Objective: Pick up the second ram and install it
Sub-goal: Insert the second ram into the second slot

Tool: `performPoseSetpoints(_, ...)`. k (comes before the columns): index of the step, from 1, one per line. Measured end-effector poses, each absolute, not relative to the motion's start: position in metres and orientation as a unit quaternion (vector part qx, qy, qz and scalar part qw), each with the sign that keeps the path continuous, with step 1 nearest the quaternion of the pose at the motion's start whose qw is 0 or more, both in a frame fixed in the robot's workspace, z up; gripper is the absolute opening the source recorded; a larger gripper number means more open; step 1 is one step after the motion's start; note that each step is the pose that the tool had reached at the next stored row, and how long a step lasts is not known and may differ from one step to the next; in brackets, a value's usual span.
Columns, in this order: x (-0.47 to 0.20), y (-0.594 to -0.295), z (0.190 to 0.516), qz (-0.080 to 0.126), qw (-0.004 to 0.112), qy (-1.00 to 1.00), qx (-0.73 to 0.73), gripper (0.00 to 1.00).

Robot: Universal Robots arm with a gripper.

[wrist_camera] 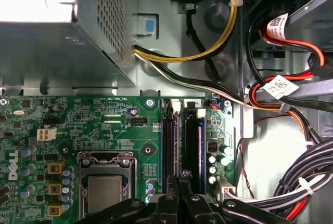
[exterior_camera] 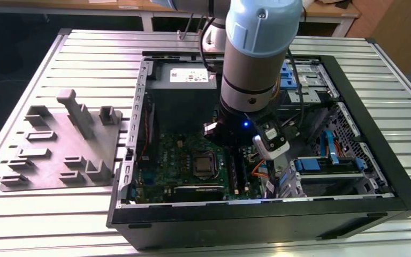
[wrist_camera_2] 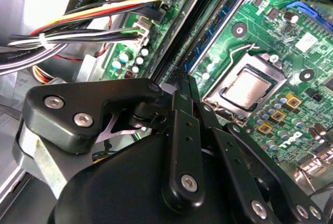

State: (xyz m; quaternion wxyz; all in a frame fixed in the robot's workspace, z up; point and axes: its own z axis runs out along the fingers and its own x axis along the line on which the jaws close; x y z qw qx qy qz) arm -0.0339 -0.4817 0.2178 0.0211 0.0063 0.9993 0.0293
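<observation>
One arm reaches down into the open computer case (exterior_camera: 348, 176) in the exterior view, its hand (exterior_camera: 243, 152) sunk low over the motherboard (exterior_camera: 180, 155) just toward the exterior view's right of the CPU socket (exterior_camera: 204, 166); the case sits on a slatted metal desk (exterior_camera: 55, 214), and a grey plastic tray (exterior_camera: 55, 155) with upright blocks lies on the desk well apart toward the exterior view's left, with no memory stick visible on it. In the second wrist view the hand (wrist_camera_2: 183, 81) has its black fingers (wrist_camera_2: 179, 99) drawn together into a narrow tip right at the long memory slots (wrist_camera_2: 208, 31) beside the CPU socket (wrist_camera_2: 250, 86); whether a stick is pinched between them cannot be told, and a bundle of cables (wrist_camera_2: 78, 31) runs close by. In the first wrist view the fingertips (wrist_camera: 183, 174) meet directly over the pair of dark slots (wrist_camera: 179, 141), and the second ram (wrist_camera: 191, 143) appears to be the dark strip standing in the slot nearer the capacitors (wrist_camera: 218, 159), white latches (wrist_camera: 201, 113) at the far end. Judged from this, the seating step is in hand: it calls for straight downward pressure, keeping the stick square in its slot until the latches close.
</observation>
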Motion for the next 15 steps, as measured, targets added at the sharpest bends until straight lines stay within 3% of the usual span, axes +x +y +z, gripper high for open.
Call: performPoseSetpoints(15, -0.034, -0.4818, 0.214, 0.029, 0.021, 0.999, 0.006, 0.11)
